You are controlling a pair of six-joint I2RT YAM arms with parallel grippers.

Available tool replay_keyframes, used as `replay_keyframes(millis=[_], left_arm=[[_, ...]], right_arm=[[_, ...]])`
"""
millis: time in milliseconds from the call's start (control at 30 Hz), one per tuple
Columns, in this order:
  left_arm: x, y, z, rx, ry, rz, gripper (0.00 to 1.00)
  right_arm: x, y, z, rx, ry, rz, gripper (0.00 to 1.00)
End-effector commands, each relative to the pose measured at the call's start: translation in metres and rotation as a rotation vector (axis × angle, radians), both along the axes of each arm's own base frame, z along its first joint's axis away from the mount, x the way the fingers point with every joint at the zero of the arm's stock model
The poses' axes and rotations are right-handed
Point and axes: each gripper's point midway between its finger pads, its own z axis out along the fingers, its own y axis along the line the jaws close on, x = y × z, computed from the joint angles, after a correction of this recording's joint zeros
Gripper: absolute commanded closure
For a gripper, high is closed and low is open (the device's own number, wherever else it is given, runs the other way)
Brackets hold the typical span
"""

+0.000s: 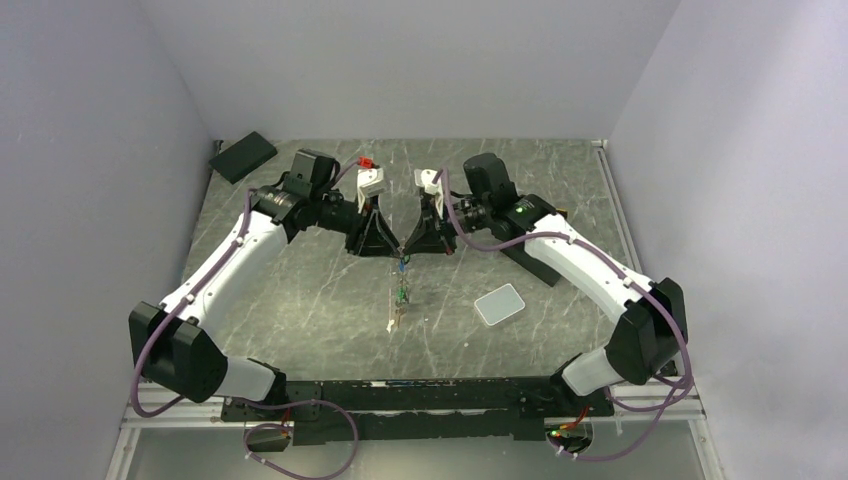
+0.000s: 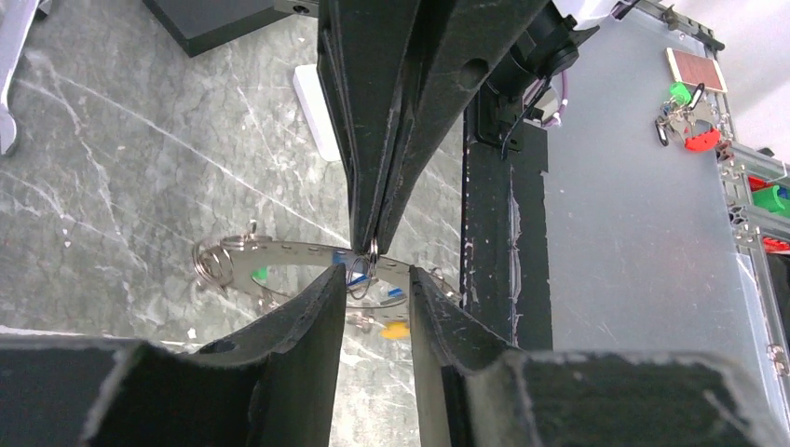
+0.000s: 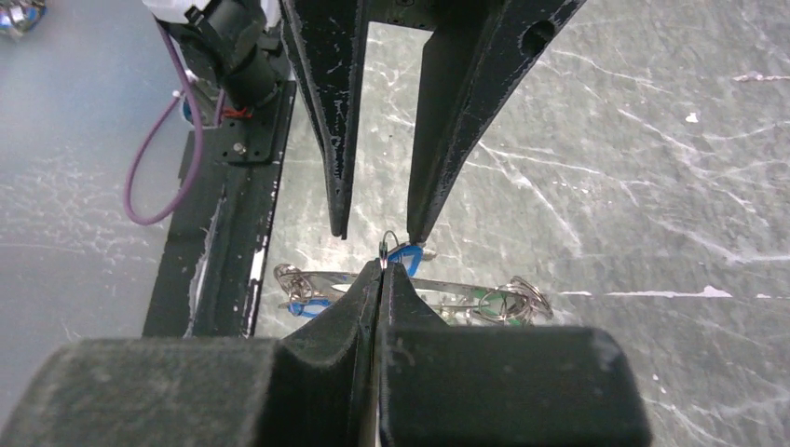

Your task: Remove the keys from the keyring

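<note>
Right gripper [image 3: 381,270] clamps keyring [image 2: 373,250] so keys [image 1: 400,297] hang toward 6 o'clock | left gripper [image 2: 377,272] — narrowly parted — we judge poised to strip.

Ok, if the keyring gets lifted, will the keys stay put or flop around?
Likely floppy: the keys seem strung loosely on the thin wire keyring, so they'd swing and slide. The right gripper pinches only a sliver of wire, so the ring may pivot or slip.
</note>
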Motion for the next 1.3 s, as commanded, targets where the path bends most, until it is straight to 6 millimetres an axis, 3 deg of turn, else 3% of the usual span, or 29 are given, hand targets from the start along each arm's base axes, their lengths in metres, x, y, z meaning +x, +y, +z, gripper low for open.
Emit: replay_keyframes(millis=[0, 233, 433, 533, 900, 1267], left_arm=[[-0.007, -0.002, 0.029, -0.073, -0.102, -0.06, 0.64], [-0.012, 0.0, 0.022, -0.072, -0.107, -0.076, 0.69], [-0.013, 0.0, 0.02, -0.08, -0.095, -0.077, 0.92], [-0.012, -0.001, 0.018, -0.079, -0.091, -0.073, 0.97], [-0.007, -0.001, 0.012, -0.061, -0.084, -0.035, 0.96], [-0.008, -0.009, 0.008, -0.069, -0.056, -0.054, 1.0]], right_arm=[[-0.004, 0.003, 0.039, 0.121, -0.04, 0.036, 1.0], [0.002, 0.002, 0.047, 0.154, 0.013, 0.006, 1.0], [0.013, 0.002, 0.049, 0.188, 0.092, -0.06, 1.0], [0.016, 0.004, 0.053, 0.22, 0.154, -0.089, 1.0], [0.045, -0.007, 0.064, 0.345, 0.321, -0.249, 1.0], [0.055, -0.005, 0.059, 0.375, 0.399, -0.307, 1.0]])
